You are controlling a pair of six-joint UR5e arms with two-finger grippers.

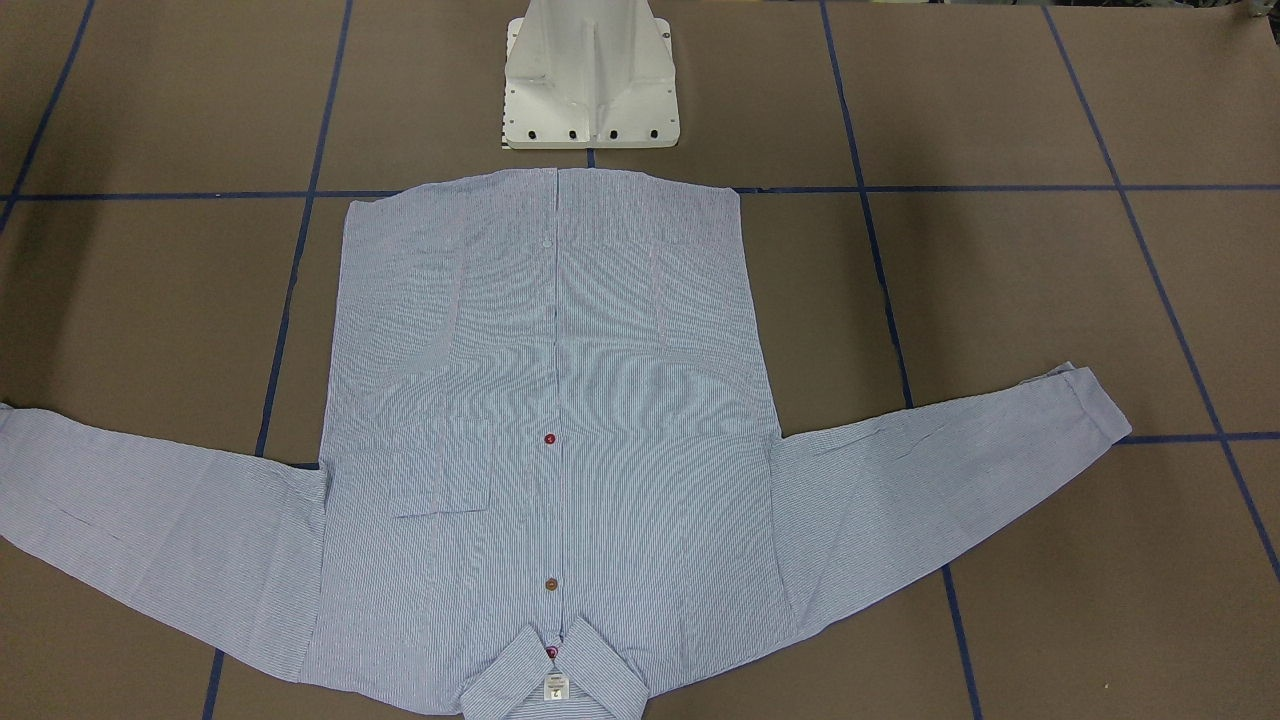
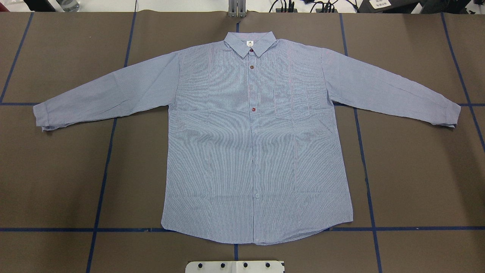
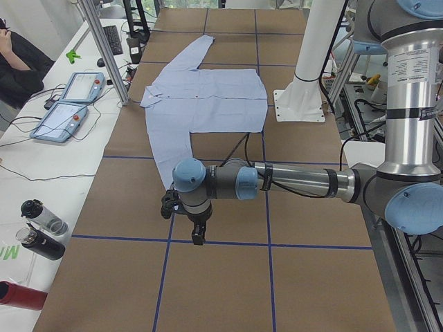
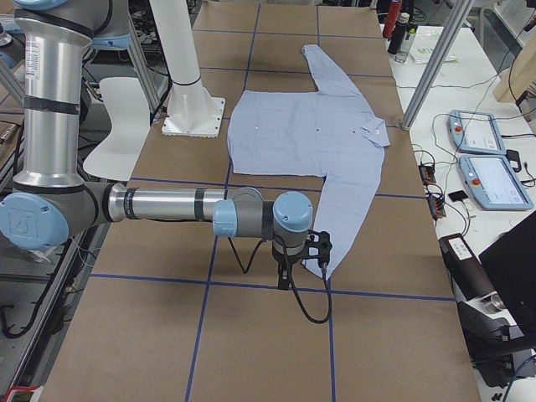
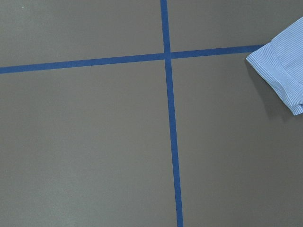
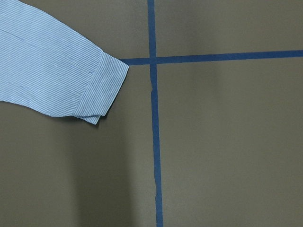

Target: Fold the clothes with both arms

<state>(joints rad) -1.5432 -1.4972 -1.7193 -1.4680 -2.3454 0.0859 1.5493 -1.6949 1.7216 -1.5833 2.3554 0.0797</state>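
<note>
**Front-facing view:** The worktop (image 1: 1000, 300) is covered in brown paper and marked into squares by blue tape lines (image 1: 860, 190). The shirt (image 1: 560, 420) lies flat on it, buttoned and front side up. Its hem is at 12 o'clock, just short of the white pedestal base (image 1: 590, 90). Its collar (image 1: 520, 670) is at 6 o'clock, and the sleeves spread toward 3 and 9 o'clock.

**Overhead view:** The collar sits at 12 o'clock, with black cables (image 2: 299, 5) on a pale ledge beyond the worktop's far edge.

**Exterior left view:** The left arm (image 3: 297, 183) reaches level across the near end of the worktop. The left hand (image 3: 197, 236) points down over bare paper, just beyond the near sleeve's end. I cannot tell whether it is spread or pressed together. At 9 o'clock a white side table carries two pendants (image 3: 73, 104) and some bottles (image 3: 41, 228). A person's dark sleeve (image 3: 17, 66) shows at 10 o'clock.

**Exterior right view:** The right arm (image 4: 167, 205) mirrors this pose. The state of the right hand (image 4: 284, 280) likewise cannot be told.

**Left wrist view:** A striped left cuff (image 5: 279, 78) lies at 2 o'clock beside a tape crossing.

**Right wrist view:** The right cuff (image 6: 102, 87) lies at 10 o'clock, with its corner reaching the tape.
</note>
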